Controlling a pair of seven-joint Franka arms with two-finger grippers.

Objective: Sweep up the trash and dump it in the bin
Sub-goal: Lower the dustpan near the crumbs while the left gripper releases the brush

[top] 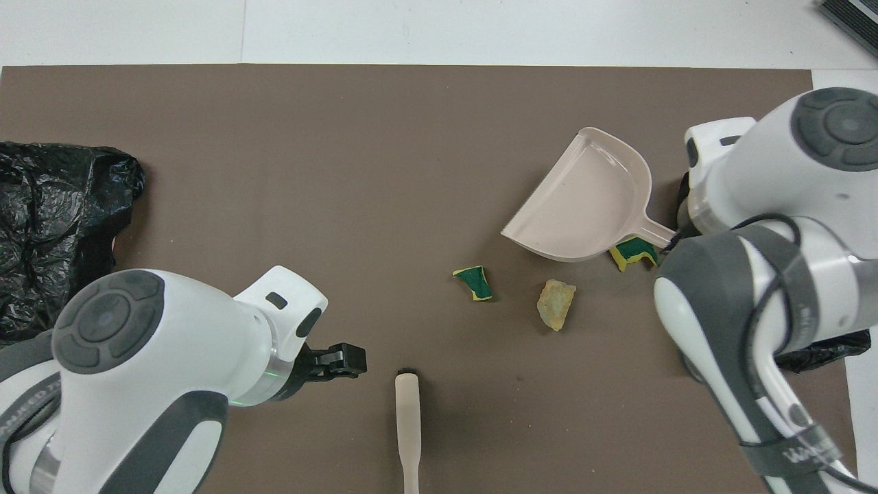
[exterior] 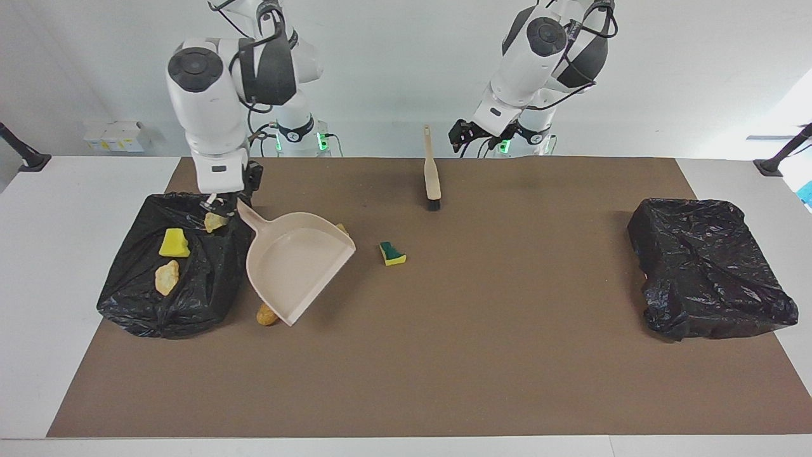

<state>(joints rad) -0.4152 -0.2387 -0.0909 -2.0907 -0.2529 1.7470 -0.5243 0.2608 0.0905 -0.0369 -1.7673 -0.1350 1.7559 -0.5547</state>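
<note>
My right gripper [exterior: 219, 203] is shut on the handle of the beige dustpan [exterior: 295, 260], which hangs over the mat beside the black-bagged bin [exterior: 136, 304]. In the bin lie a yellow sponge piece [exterior: 173, 243] and two tan chunks [exterior: 166, 277]. On the mat are a green-and-yellow sponge piece [exterior: 392, 253], a second one [top: 634, 252] by the pan's handle, a tan chunk [top: 556, 303] and an orange-brown nugget [exterior: 265, 315] half hidden under the pan. The beige brush [exterior: 432, 174] rests bristles-down on the mat. My left gripper [exterior: 466, 133] hangs open, apart from it.
A second black bag [exterior: 710, 266] sits at the left arm's end of the mat. The right arm [top: 754, 274] covers most of the bin in the overhead view. The white table [exterior: 38, 254] borders the brown mat [exterior: 476, 349].
</note>
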